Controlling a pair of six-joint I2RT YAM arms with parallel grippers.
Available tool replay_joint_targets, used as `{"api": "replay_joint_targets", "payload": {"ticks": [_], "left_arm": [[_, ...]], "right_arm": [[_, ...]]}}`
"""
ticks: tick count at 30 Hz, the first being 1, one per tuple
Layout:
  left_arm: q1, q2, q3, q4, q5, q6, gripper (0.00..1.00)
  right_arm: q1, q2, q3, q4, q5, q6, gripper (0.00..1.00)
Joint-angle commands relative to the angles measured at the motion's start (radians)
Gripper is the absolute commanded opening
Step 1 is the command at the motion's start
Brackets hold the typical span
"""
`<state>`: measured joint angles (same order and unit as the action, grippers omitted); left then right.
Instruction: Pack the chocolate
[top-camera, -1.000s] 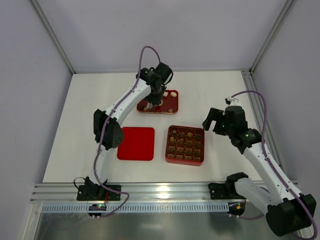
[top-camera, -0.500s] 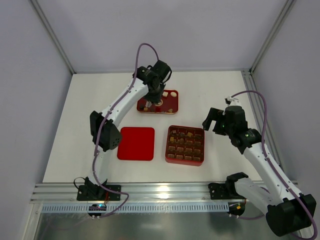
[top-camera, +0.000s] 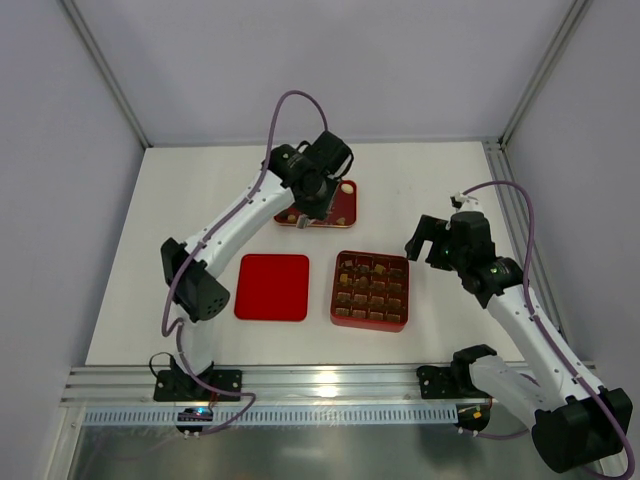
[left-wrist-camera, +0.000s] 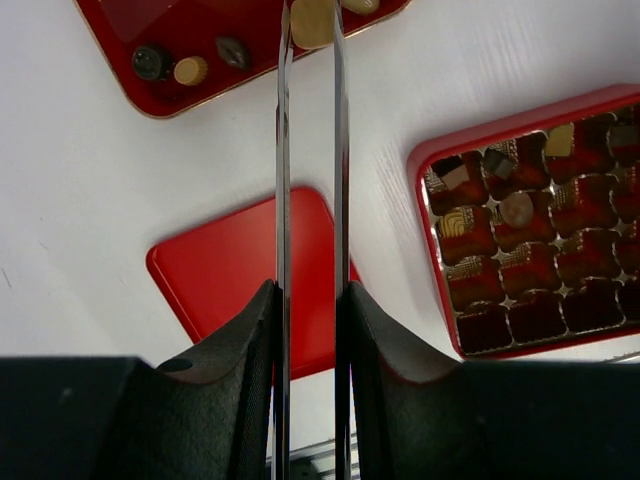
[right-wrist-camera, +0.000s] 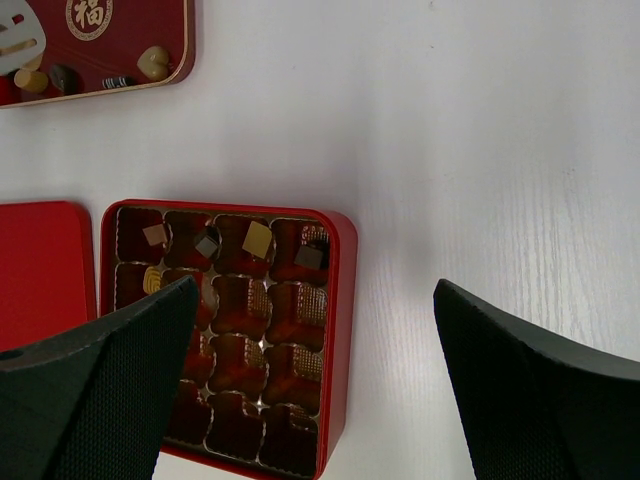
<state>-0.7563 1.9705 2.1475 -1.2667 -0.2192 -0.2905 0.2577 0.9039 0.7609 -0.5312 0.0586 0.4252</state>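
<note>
My left gripper (left-wrist-camera: 311, 8) has long thin fingers shut on a tan round chocolate (left-wrist-camera: 311, 24) at their tips, above the near edge of the small red tray (left-wrist-camera: 130, 20). Loose pieces, two dark and one tan (left-wrist-camera: 190, 71), lie in that tray. From above, the left gripper (top-camera: 300, 217) hangs over the tray (top-camera: 343, 207). The red gridded box (top-camera: 370, 290) holds several pieces in its far cells (right-wrist-camera: 257, 239). My right gripper (right-wrist-camera: 315, 290) stands wide open with nothing in it, above the box's right rim; the top view places the right gripper (top-camera: 424, 240) to the right of the box.
The flat red lid (top-camera: 272, 287) lies left of the box on the white table. The tray's right corner holds a tan piece (right-wrist-camera: 154, 62). Grey walls enclose the table, and a metal rail (top-camera: 330, 385) runs along the near edge.
The left wrist has turned and shifted right over the tray, its elbow swinging left. The right arm has not moved.
</note>
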Motion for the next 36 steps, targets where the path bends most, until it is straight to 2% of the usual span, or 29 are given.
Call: {"api": "replay_joint_targets", "payload": {"ticks": [1, 19, 27, 36], "left_arm": [[-0.056, -0.103, -0.05, 0.027, -0.025, -0.044, 0.27], [-0.337, -0.272, -0.245, 0.062, -0.109, -0.202, 0.27], [-0.457, -0.251, -0.297, 0.107, -0.115, -0.262, 0.27], [-0.515, -0.188, -0.298, 0.136, -0.1, -0.277, 0.27]], "right_arm": [[-0.003, -0.005, 0.046, 0.027, 0.023, 0.017, 1.0], [-0.003, -0.066, 0.058, -0.027, 0.055, 0.038, 1.0], [-0.003, -0.091, 0.052, -0.05, 0.069, 0.038, 1.0], [-0.003, -0.115, 0.038, -0.067, 0.076, 0.035, 1.0]]}}
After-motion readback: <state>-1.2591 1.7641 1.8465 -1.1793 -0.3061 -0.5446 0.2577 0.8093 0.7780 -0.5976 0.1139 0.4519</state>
